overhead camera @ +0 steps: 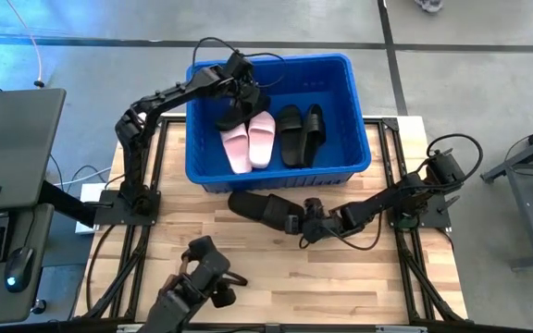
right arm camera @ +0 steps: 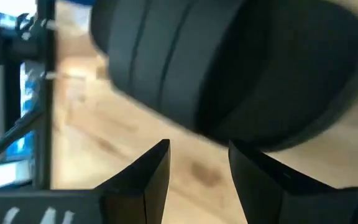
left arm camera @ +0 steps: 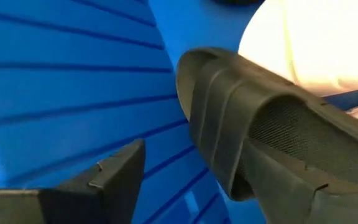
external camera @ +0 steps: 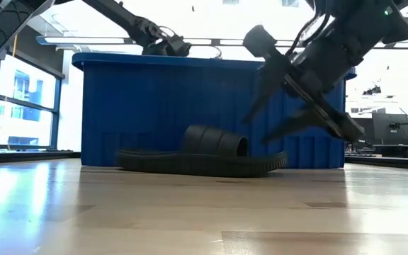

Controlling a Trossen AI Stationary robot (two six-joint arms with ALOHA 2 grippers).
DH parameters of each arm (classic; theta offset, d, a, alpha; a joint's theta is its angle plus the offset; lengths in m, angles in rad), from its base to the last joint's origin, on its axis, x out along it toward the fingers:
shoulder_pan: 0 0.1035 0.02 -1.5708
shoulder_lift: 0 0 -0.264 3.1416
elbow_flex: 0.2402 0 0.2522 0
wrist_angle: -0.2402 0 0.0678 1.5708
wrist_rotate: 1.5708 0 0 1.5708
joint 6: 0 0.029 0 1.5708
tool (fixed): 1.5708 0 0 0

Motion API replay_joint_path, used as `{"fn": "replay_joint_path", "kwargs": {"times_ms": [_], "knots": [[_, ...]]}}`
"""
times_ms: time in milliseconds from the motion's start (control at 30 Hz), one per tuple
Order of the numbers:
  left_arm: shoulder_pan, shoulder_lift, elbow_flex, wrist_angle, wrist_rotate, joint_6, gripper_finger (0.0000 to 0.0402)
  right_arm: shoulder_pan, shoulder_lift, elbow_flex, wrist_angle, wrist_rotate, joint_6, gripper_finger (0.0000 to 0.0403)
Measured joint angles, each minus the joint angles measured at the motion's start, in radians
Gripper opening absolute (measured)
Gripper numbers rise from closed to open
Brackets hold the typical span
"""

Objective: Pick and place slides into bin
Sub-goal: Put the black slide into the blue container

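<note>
The blue bin point(overhead camera: 340, 88) stands at the table's far middle. In it lie two pink slides point(overhead camera: 250, 143) and two black slides point(overhead camera: 302, 132). A third black slide point(overhead camera: 232, 117) leans at the bin's far left, on the pink slides' far ends. My left gripper point(overhead camera: 241, 92) hangs open over it, and this slide also shows in the left wrist view point(left arm camera: 241, 106). Another black slide point(overhead camera: 259, 207) lies sole down on the table before the bin. My right gripper point(overhead camera: 302, 225) is open and just above the slide's right end point(external camera: 268, 159), touching nothing. My left gripper is open. The leaning black slide's strap point(left arm camera: 272, 130) lies close against one finger point(left arm camera: 291, 193), and I cannot tell whether they touch. The other finger point(left arm camera: 114, 174) stands well clear of it, with the bin's blue wall showing between.
The bin's near wall point(external camera: 154, 106) rises right behind the slide on the table. Bare wooden tabletop point(overhead camera: 276, 277) lies near the front edge. A dark device point(overhead camera: 202, 273) stands at the front left. A desk with a keyboard and mouse point(overhead camera: 7, 231) stands off the table's left.
</note>
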State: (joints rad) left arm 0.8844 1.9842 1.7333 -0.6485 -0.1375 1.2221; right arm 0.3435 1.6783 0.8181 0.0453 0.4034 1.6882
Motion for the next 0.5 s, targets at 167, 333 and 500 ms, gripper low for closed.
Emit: {"fn": "replay_joint_path", "kwargs": {"times_ms": [167,333,500], "knots": [[-0.036,0.0,0.125,-0.096,-0.039,-0.004,0.0269,-0.001,0.0,0.0,-0.02,0.067,0.007,0.0155],[-0.078,0.0,0.265,-0.181,-0.046,-0.025,0.0255,-0.022,0.015,0.0,-0.03,0.059,-0.006,0.0155],[-0.12,0.0,0.396,-0.258,-0.071,-0.096,0.0236,-0.053,0.047,0.0,0.026,0.071,-0.033,0.0155]]}}
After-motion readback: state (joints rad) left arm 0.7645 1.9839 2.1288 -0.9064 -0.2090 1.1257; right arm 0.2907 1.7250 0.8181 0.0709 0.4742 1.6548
